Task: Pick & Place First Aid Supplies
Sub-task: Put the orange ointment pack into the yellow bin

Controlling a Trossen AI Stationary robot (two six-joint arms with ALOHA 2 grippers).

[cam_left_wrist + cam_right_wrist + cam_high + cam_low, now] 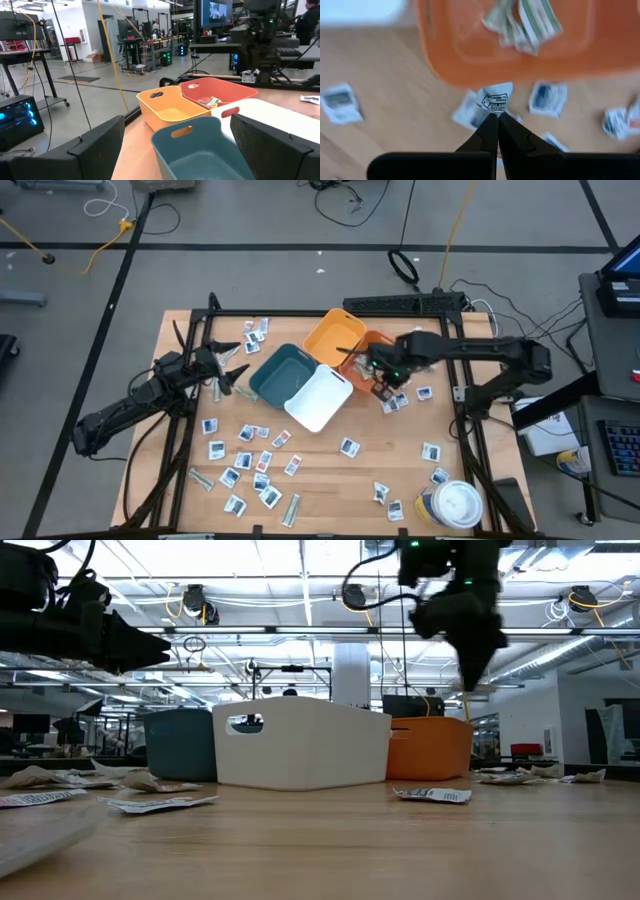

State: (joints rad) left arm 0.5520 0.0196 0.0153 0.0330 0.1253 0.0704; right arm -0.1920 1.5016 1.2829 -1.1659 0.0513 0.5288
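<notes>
My right gripper [496, 118] hangs above the table beside the orange bin [510, 55], shut on a small white packet [495, 99] with black print. In the high view, this gripper [383, 376] is just nearer than the orange bin [377, 346]. That bin holds a few wrapped supplies [525, 22]. Many more small packets [245, 455] lie flat on the wooden table. My left gripper [235, 370] waits open and level at the table's left, facing the teal bin [200, 150]. My right gripper pinches the white packet by its lower edge [495, 112] between its two fingertips. The fingers point down from above. The packet sticks out beyond the tips, lifted clear of the table.
Teal [280, 373], white [320, 398], yellow [335, 333] and orange bins stand clustered at the table's middle. A round white-lidded tub [455, 505] sits at the near right corner. Loose packets [547, 97] lie under my right gripper, and more lie near the front.
</notes>
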